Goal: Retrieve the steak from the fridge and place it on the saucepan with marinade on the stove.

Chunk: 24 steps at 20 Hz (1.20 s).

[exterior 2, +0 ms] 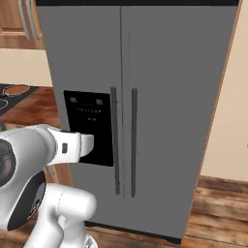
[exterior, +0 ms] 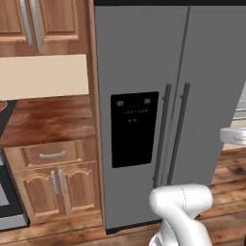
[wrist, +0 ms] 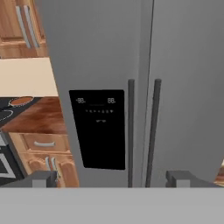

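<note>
Fridge [wrist: 144, 65] both doors closed — steak presumably inside, unseen. Gripper [wrist: 112, 179] fingers spread wide, grasping nothing, facing door seam.

Step in hand, as judged: reach one dark vertical handle [wrist: 154, 131], square fingers across bar, close firmly, pull along door's arc.

Around: black dispenser panel [wrist: 99, 129] left of handles — avoid. Flat reddish burner sits on stove [wrist: 6, 114] far left; wood counter [exterior: 50, 120], cabinets [exterior: 55, 182] between.
</note>
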### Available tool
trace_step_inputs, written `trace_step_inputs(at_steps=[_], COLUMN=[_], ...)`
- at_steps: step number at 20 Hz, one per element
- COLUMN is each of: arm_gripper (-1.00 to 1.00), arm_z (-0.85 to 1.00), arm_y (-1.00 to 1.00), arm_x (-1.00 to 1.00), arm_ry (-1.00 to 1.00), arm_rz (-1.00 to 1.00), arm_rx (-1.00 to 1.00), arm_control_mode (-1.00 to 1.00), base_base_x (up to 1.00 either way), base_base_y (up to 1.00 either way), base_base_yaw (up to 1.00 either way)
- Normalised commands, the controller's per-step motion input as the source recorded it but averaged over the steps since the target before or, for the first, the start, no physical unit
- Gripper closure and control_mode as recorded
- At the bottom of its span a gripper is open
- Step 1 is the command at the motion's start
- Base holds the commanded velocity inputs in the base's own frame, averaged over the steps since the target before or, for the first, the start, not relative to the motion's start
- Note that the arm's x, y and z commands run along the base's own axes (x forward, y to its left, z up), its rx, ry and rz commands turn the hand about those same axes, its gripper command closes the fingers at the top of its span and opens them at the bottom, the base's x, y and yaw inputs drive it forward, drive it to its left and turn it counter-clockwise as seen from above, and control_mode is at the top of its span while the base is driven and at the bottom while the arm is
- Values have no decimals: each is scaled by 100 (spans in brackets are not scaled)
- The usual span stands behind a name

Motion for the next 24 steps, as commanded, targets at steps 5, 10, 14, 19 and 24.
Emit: trace_step_inputs(at_steps=[5, 10, 14, 19, 24], arm_gripper=[-100, -100, -100, -100, -100], arm_z=[0, 0, 0, 0, 0], arm_y=[0, 0, 0, 0, 0], arm_x=[0, 0, 0, 0, 0], arm_ry=[0, 0, 0, 0, 0], arm_rz=[0, 0, 0, 0, 0], arm_rx=[0, 0, 0, 0, 0], arm_control_mode=[100, 100, 100, 100, 100], base_base_x=[-14, -17, -48, -72, -48], base_base_y=[-46, -10, 0, 0, -1], base_base_yaw=[0, 5, 10, 10, 7])
